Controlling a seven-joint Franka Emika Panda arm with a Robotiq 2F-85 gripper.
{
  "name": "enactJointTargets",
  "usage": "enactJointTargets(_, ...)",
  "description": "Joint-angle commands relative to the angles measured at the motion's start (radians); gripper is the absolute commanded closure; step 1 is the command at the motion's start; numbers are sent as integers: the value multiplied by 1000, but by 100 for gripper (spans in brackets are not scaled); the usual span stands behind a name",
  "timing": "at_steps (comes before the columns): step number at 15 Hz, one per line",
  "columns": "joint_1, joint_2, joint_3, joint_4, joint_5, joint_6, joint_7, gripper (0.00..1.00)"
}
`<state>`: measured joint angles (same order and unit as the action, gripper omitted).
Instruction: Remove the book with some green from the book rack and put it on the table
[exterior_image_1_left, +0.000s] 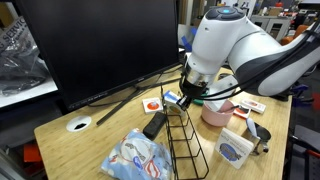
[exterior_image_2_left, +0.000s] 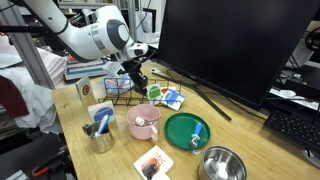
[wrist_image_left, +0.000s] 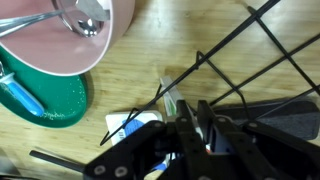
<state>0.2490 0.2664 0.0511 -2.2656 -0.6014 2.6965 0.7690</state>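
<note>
Office-like lab: big monitor (exterior_image_1_left: 100, 45), keyboard (exterior_image_2_left: 292, 126), wood-grain table (exterior_image_1_left: 60, 142) with cable grommet (exterior_image_1_left: 79, 124).

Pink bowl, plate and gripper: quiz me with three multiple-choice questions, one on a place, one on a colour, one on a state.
1. Where does the spoon lie? A in the pink bowl; B on the floor; C on a chair.
2. What colour is the plate beside that bowl? A red; B green; C yellow.
3. What state is the gripper in? A wide open; B shut; C clamped on the spoon.
Answers: 1 A, its head rests inside the pink rim in the wrist view; 2 B, the plate shows green there; 3 B, the fingertips sit close together.
</note>
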Motion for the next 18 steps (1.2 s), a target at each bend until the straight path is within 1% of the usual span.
enactJointTargets(1, -17, -22, 14, -50, 137, 48, -103, 96)
enactJointTargets(2, -19, -14, 17, -55, 190, 56, -136, 96)
enactJointTargets(3, -20, -9, 18, -58, 233, 59, -163, 74)
enactJointTargets(4, -19, -5, 16, -59, 271, 60, -190, 56)
enactJointTargets(5, -20, -1, 16, -59, 311, 57, -219, 50)
enactJointTargets(6, -21, 0, 16, -56, 346, 53, -246, 43)
enactJointTargets(8, -17, -3, 9, -53, 394, 51, -285, 31)
enactJointTargets(12, 7, -6, -32, -43, 350, 54, -294, 3)
enactJointTargets(13, 5, -4, -32, -40, 352, 57, -304, 0)
enactJointTargets(14, 9, 0, -31, -39, 369, 42, -285, 14)
enactJointTargets(16, 9, 0, -31, -38, 369, 45, -293, 0)
enactJointTargets(18, 9, 0, -31, -38, 369, 46, -293, 0)
